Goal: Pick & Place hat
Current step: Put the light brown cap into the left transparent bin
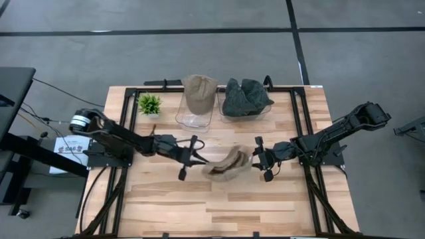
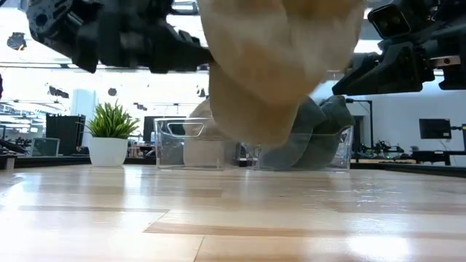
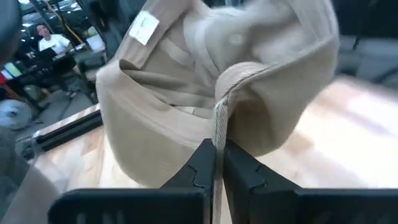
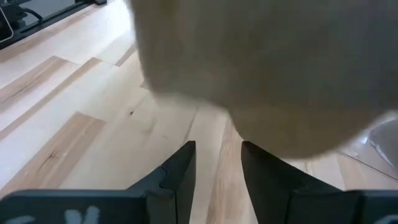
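Planks of bare table [image 1: 219, 206] fill the near half, loads of open room there. Mid-table, the tan hat [image 1: 229, 162] hangs clear of the wood, left gripper [image 1: 199, 158] clamped shut on its edge. Right gripper [image 1: 260, 159] is beside the hat, jaws apart, holding nothing. Two clear bins [image 1: 196, 118] with hats, plus a plant [image 1: 149, 103], line the far edge.

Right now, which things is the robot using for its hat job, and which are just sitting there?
Job: tan hat, pinched by left gripper; right gripper beside it.

Just sitting: little plant, clear bin with tan hat, clear bin with grey hat.
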